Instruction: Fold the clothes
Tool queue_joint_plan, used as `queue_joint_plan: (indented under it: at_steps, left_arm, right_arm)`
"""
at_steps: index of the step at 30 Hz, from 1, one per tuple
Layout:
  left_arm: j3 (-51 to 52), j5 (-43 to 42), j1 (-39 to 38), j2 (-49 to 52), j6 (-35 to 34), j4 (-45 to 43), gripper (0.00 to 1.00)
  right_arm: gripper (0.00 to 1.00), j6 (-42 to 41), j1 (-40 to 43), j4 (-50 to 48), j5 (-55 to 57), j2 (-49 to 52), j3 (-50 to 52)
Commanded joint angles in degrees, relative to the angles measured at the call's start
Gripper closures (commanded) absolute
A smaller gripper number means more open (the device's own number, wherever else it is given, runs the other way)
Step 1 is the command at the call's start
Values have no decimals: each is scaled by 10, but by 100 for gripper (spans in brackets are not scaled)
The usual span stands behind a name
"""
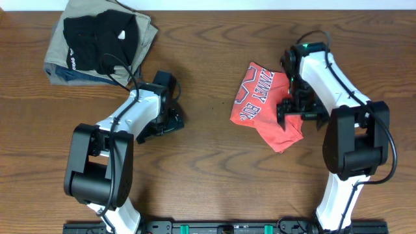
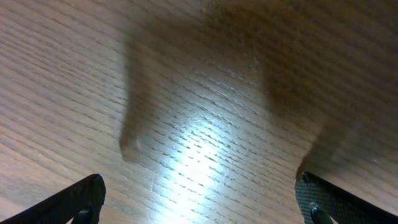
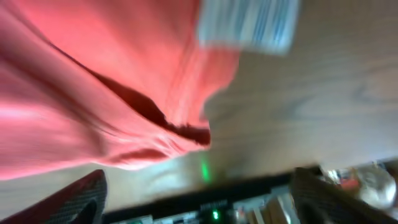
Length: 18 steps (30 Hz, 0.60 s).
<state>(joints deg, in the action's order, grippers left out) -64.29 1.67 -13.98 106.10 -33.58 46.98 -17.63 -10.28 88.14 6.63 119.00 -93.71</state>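
Red-orange T-shirt (image 1: pixel 263 104) lies crumpled mid-right on the table (image 1: pixel 208 162), long axis slanting upper-left to lower-right, just under my right hand (image 1: pixel 290 112), which is spread and empty; my left hand (image 1: pixel 170 122), equally spread, sits well apart.

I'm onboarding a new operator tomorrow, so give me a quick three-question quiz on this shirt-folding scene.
1. True or false: the T-shirt is already folded into a neat rectangle.
2. The right gripper is: A) shut on a sleeve; B) open at the T-shirt's edge; C) over bare wood, far from any cloth.
3. Short answer: what lies on top of the khaki garment?

Key: 1) False, it lies crumpled. 2) B. 3) The black garment.
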Motion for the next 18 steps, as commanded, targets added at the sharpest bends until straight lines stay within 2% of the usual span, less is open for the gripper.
queue_joint_plan:
  at_steps: [1, 5, 7, 8, 9, 10, 11, 12, 13, 14, 15, 16, 18]
  left_arm:
    - [3, -79, 0, 5, 69, -9, 2]
    - [1, -217, -12, -4, 160, -41, 2]
    - [-3, -231, -27, -18, 171, -46, 2]
    - [-5, -230, -37, -27, 178, -50, 2]
    - [-5, -226, -49, -41, 181, -57, 0]
    - [-5, -224, -56, -49, 181, -63, 8]
    - [-5, -220, -66, -62, 181, -73, 32]
    - [-5, -220, -76, -75, 181, -85, 50]
    - [-5, -220, -85, -85, 176, -97, 64]
    - [-5, -220, -94, -96, 170, -110, 78]
    - [-5, -221, -104, -104, 164, -124, 86]
    - [-5, -221, -115, -109, 158, -138, 90]
    - [-5, -223, -133, -111, 151, -162, 94]
  right_arm:
    - [1, -8, 6, -22, 4, -39, -39]
    - [1, -8, 22, -76, 3, -50, -46]
    - [1, -5, 38, -95, -10, -50, -44]
    - [3, -5, 45, -103, -17, -49, -42]
    - [18, 0, 56, -112, -27, -49, -41]
    - [28, 5, 64, -117, -35, -49, -40]
    - [47, 10, 74, -123, -46, -49, -40]
    - [57, 10, 82, -126, -52, -49, -40]
    - [71, 10, 89, -128, -57, -49, -40]
    - [80, 10, 98, -130, -62, -49, -40]
    - [89, 10, 104, -130, -65, -49, -40]
    - [95, 10, 112, -132, -69, -49, -40]
    - [99, 10, 124, -139, -76, -49, -40]
